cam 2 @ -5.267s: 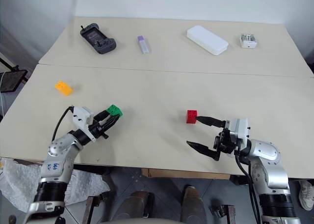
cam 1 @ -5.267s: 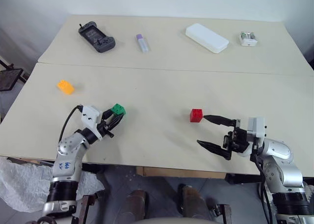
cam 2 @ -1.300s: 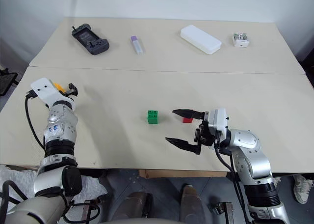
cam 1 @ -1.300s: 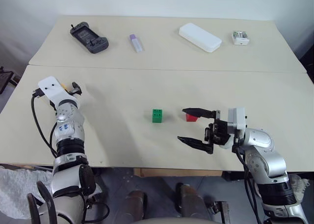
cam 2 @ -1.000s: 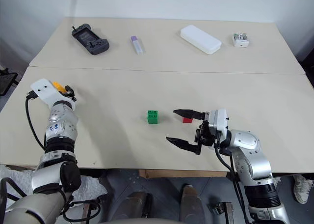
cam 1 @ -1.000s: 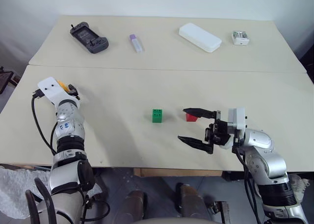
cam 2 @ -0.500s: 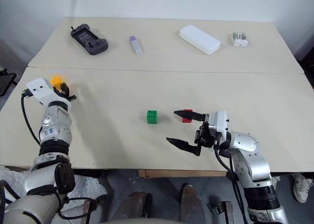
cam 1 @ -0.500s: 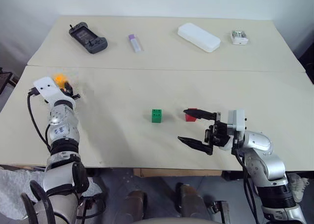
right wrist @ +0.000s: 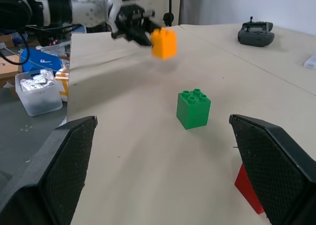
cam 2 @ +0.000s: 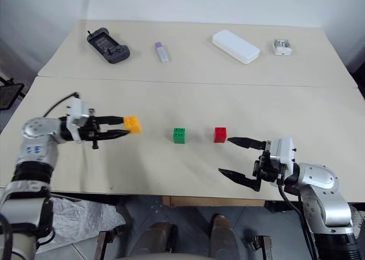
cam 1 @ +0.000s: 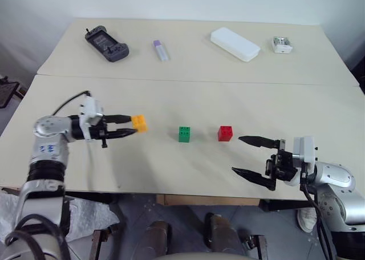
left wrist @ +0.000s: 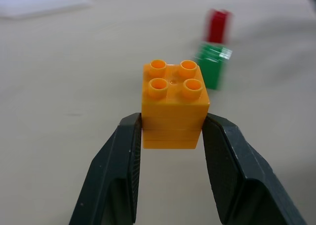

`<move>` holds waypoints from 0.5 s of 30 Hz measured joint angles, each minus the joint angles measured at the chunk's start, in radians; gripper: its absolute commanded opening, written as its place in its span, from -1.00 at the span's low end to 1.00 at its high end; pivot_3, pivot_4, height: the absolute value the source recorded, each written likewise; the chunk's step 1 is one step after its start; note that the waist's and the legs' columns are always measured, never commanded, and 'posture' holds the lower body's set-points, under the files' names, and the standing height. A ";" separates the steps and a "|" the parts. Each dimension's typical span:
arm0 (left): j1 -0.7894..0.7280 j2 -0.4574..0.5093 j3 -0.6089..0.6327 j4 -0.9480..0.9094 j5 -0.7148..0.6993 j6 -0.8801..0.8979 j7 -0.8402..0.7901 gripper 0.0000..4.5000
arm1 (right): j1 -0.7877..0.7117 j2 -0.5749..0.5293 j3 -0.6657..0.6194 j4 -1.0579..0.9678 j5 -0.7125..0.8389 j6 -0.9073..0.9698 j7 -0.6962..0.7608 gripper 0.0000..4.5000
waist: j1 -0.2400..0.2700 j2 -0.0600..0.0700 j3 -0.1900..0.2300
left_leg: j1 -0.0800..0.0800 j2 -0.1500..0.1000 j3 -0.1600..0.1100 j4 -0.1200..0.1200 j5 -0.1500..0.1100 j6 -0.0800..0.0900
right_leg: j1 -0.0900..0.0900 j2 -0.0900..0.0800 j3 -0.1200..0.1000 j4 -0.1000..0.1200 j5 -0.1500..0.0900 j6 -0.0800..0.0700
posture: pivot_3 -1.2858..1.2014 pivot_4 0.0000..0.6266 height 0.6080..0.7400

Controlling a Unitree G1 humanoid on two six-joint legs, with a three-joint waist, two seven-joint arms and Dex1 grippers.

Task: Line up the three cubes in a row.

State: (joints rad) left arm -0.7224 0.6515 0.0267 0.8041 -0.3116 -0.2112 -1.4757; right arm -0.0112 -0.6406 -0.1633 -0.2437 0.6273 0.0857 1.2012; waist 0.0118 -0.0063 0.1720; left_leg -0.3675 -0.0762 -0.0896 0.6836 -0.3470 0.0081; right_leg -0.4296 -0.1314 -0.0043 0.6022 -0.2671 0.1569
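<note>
Orange cube (cam 1: 139, 123) is pinched in left gripper (cam 1: 134, 127), w/ green cube (cam 1: 184, 134) & red cube (cam 1: 225, 133) lined up just beyond; right gripper (cam 1: 249, 155) is spread, empty.

Left claw (cam 1: 134, 127) reaches level toward the right, clamped tight; right claw (cam 1: 242, 155) gapes wide

2 beige tables stand edge to edge. On the near table (cam 1: 171, 100) lie the green cube (cam 1: 184, 134) and the red cube (cam 1: 225, 133), near each other. On the far table (cam 1: 194, 49) lie a dark game controller (cam 1: 106, 43), a small purple-and-white stick (cam 1: 161, 50), a long white box (cam 1: 235, 43) and a small white square box (cam 1: 282, 44).
</note>
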 measured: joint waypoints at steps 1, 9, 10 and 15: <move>-0.017 -0.013 -0.012 0.041 0.015 -0.018 -0.017 -0.35 | 0.001 -0.002 0.000 -0.004 0.001 0.003 0.000 1.00 | 0.001 0.000 0.000 | 0.000 0.000 0.000 0.000 0.000 0.000 | 0.000 0.000 0.000 0.000 0.000 0.000 | 0.03 -0.52 1.00; -0.170 -0.089 -0.045 0.351 0.144 -0.206 0.004 -0.35 | 0.075 -0.014 -0.042 -0.075 0.020 0.022 -0.022 1.00 | 0.001 -0.001 0.000 | 0.000 0.000 0.003 0.000 0.000 0.001 | -0.001 0.000 0.000 0.000 0.000 0.000 | 0.03 -0.52 1.00; -0.179 -0.090 -0.044 0.365 0.153 -0.220 0.010 -0.35 | 0.082 -0.014 -0.043 -0.078 0.021 0.023 -0.025 1.00 | 0.000 -0.001 0.000 | 0.000 0.000 0.003 0.000 0.000 0.001 | -0.001 0.000 0.000 0.000 0.000 0.000 | 0.03 -0.52 1.00; -0.218 -0.092 -0.044 0.426 0.197 -0.264 0.024 -0.35 | 0.107 -0.017 -0.064 -0.087 0.024 0.024 -0.026 1.00 | 0.005 -0.001 0.000 | 0.000 0.000 0.003 0.001 0.000 0.001 | -0.001 0.000 0.000 0.002 0.000 0.001 | 0.03 -0.52 1.00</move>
State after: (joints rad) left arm -0.9409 0.5592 -0.0174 1.2305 -0.1148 -0.4757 -1.4515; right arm 0.0958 -0.6580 -0.2269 -0.3305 0.6508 0.1096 1.1751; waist 0.0170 -0.0071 0.1723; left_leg -0.3672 -0.0761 -0.0863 0.6845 -0.3474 0.0091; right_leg -0.4302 -0.1315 -0.0043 0.6037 -0.2668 0.1575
